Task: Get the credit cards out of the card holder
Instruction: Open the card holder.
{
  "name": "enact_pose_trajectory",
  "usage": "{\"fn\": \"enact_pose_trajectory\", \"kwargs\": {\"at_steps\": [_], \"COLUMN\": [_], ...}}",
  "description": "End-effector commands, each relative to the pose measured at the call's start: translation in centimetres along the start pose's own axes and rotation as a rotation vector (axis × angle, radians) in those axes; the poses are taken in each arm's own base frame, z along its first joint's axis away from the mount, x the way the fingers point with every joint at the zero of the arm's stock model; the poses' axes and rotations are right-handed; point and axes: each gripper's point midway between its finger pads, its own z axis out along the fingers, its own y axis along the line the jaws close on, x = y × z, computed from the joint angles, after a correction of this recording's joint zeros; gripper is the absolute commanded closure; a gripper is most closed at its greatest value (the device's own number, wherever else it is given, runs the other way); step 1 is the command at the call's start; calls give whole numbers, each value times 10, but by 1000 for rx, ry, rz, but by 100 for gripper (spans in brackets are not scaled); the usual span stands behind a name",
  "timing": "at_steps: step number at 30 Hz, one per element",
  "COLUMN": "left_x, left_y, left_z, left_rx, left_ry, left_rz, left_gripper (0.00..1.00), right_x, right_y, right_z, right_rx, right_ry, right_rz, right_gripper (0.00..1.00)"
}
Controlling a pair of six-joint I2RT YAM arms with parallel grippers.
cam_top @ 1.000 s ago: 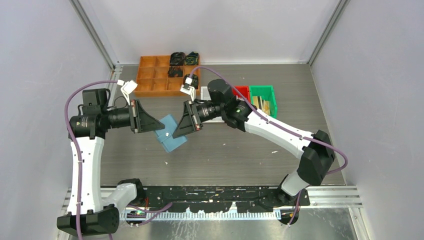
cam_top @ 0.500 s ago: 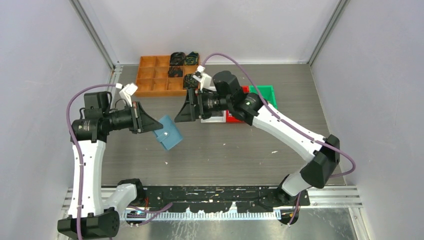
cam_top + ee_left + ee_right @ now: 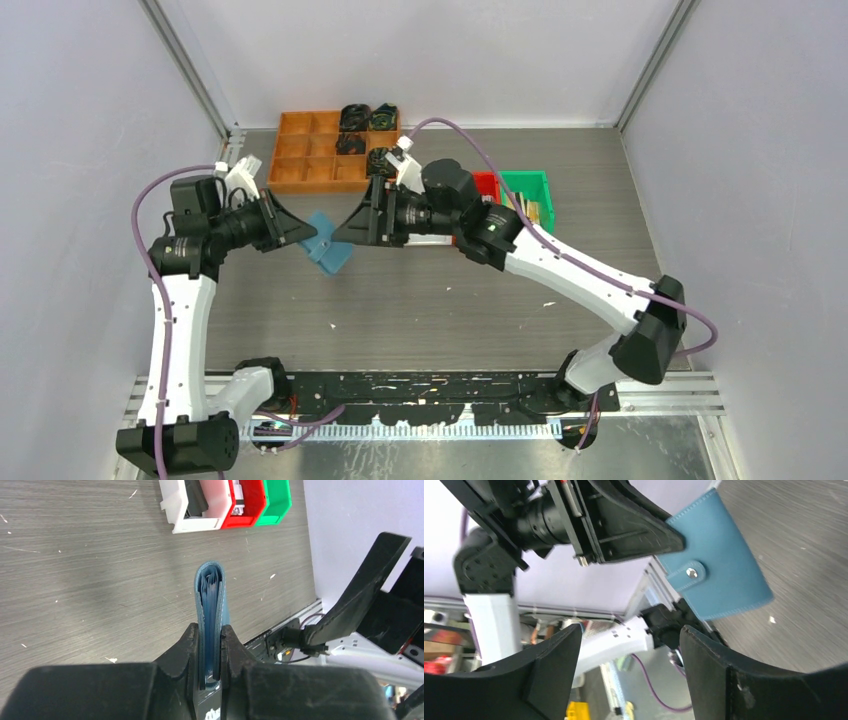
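Note:
My left gripper (image 3: pixel 306 237) is shut on the light blue card holder (image 3: pixel 330 256) and holds it above the table, left of centre. In the left wrist view the card holder (image 3: pixel 210 592) stands edge-on, folded, pinched between the fingers of that gripper (image 3: pixel 210 637). The credit cards are hidden; only blue layers show at the fold. My right gripper (image 3: pixel 346 231) is open just right of the holder and faces it. From the right wrist the holder (image 3: pixel 724 555) shows its flat side with the snap tab (image 3: pixel 690 573), beyond the empty right gripper (image 3: pixel 629 632).
An orange compartment tray (image 3: pixel 305 160) with dark parts stands at the back. A white bin (image 3: pixel 186 510), a red bin (image 3: pixel 248 502) and a green bin (image 3: pixel 276 497) sit in a row behind my right arm. Small white scraps lie on the table.
My right gripper let go near the holder, opened, drew back toward the bins, then came left to the holder again. My left gripper lowered the holder and turned it edge-on.

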Motion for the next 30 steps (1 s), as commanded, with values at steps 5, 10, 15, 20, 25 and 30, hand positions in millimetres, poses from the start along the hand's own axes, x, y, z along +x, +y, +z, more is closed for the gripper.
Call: {"fn": "enact_pose_trajectory", "kwargs": {"at_steps": [5, 10, 15, 20, 25, 30], "left_x": [-27, -29, -31, -36, -42, -43], "left_y": [-32, -44, -49, -56, -61, -70], "left_z": [-9, -16, -18, -21, -22, -27], "left_rx": [94, 127, 146, 169, 182, 207], "left_ry": [-93, -106, -111, -125, -133, -146], "left_rz": [-11, -8, -19, -14, -16, -22], "left_gripper": [100, 100, 100, 100, 100, 100], "right_x": [-22, -17, -12, -9, -7, -13], "right_y": [29, 15, 9, 1, -3, 2], "right_z": [40, 47, 48, 49, 46, 50], "right_rx": [-209, -180, -166, -132, -111, -160], "right_ry": [-29, -14, -8, -7, -13, -38], "right_rz": [175, 198, 199, 200, 196, 252], "right_gripper": [26, 28, 30, 34, 34, 34]}}
